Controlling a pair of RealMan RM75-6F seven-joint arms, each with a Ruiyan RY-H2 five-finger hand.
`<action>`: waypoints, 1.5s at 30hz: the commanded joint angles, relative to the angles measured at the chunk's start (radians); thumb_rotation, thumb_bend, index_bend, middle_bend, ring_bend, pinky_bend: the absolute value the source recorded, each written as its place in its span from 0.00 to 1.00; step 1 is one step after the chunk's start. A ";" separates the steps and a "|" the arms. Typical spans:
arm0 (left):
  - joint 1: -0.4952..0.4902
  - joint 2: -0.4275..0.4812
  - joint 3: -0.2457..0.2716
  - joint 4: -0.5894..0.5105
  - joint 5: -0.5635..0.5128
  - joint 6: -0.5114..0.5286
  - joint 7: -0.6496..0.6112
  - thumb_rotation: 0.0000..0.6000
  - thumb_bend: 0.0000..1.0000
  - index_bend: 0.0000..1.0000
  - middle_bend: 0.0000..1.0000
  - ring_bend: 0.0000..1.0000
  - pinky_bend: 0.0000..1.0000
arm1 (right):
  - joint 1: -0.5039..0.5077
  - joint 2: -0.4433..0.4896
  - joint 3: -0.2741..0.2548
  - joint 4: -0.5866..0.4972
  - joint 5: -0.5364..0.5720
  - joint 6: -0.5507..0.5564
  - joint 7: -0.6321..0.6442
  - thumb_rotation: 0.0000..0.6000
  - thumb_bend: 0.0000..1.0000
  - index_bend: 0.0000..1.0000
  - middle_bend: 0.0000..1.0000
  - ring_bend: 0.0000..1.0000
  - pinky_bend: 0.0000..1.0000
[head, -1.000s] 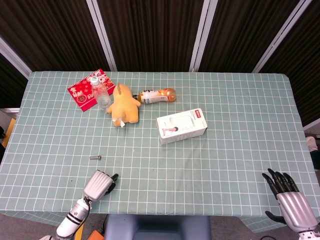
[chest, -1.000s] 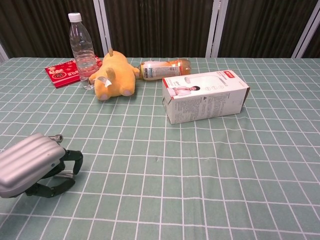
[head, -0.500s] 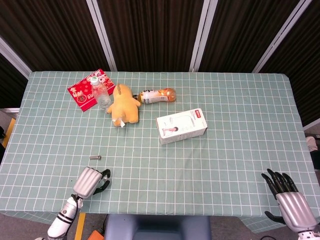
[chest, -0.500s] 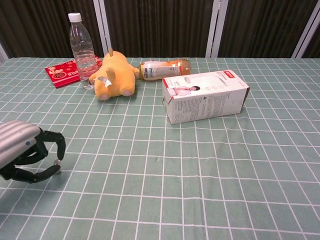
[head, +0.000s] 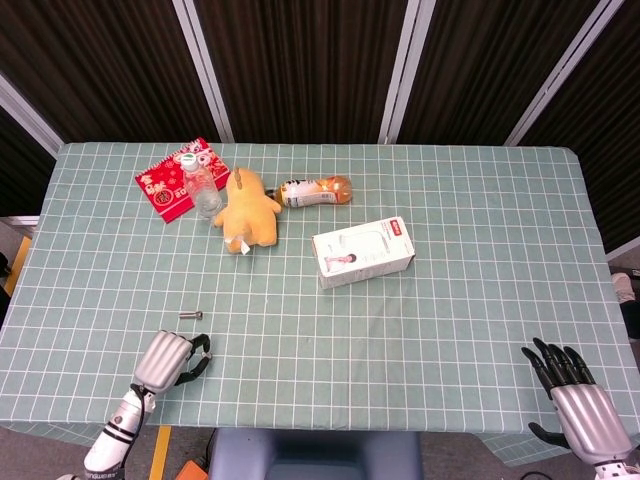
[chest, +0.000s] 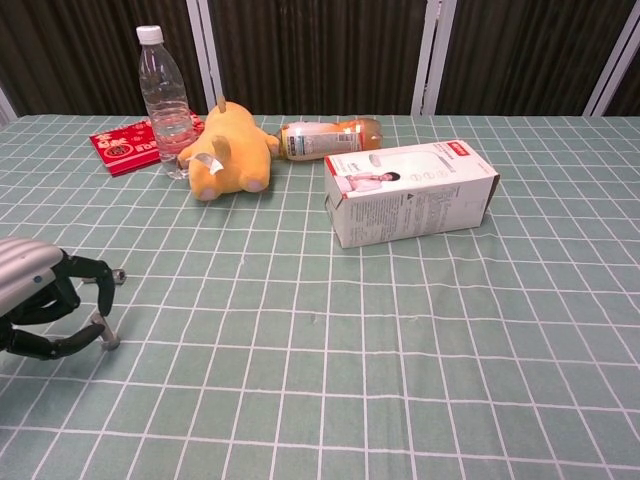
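Left robot hand (head: 170, 357) curled, holding a bolt; another bolt (head: 190, 315) just beyond fingertips.

- Even, bright overhead light covers the green checked cloth desk (head: 450, 250); shadows are faint and short.
- Both views are sharp, without glare.
- The background behind stays dark.

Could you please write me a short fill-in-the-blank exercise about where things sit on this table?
1. The clear water bottle stands upright beside the yellow ____.
2. The juice bottle lies on its ____.
3. The small bolt lies nearest the ____ hand.
4. The white box lies on the ____ tablecloth.

Missing words: plush toy; side; left; green checked
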 joint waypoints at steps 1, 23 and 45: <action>-0.002 0.001 0.004 -0.002 0.004 0.000 0.003 1.00 0.39 0.59 1.00 1.00 1.00 | -0.001 0.000 0.000 0.000 -0.001 0.001 0.000 1.00 0.16 0.00 0.00 0.00 0.00; -0.008 0.035 0.017 -0.042 0.024 0.012 -0.003 1.00 0.39 0.48 1.00 1.00 1.00 | -0.004 0.002 -0.003 0.000 -0.011 0.009 0.003 1.00 0.16 0.00 0.00 0.00 0.00; -0.083 -0.008 -0.137 0.185 -0.230 -0.166 -0.289 1.00 0.39 0.43 1.00 1.00 1.00 | 0.000 -0.007 0.001 -0.002 0.004 -0.007 -0.013 1.00 0.16 0.00 0.00 0.00 0.00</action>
